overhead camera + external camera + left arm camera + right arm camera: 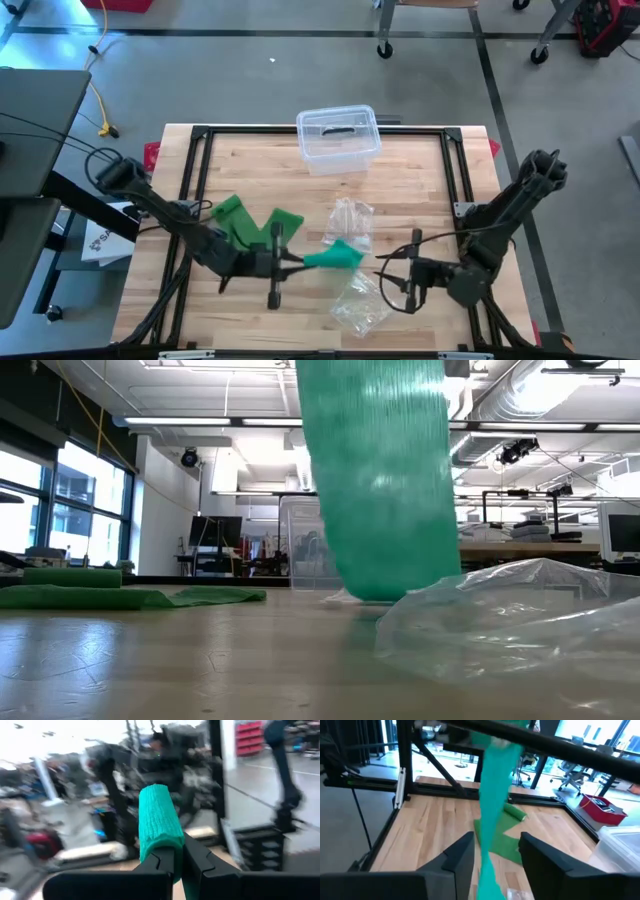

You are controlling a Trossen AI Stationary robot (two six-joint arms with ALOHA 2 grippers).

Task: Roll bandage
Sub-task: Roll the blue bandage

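Nearest the low camera, a crumpled clear plastic wrapper (pixel 520 615) is lying at lower right on the pale wooden surface (pixel 250 310), with the teal crepe bandage roll (pixel 378 470) hanging just behind it at centre frame. The left gripper (pixel 177 862) is pinching that roll with its jaws shut, while the right gripper (pixel 495 852) is waiting, jaws parted beside the trailing strip without gripping it. The loose tail could drag the wrapper or slip free. Farther off, a clear plastic lidded tub (pixel 338 138) is sitting at upper centre.
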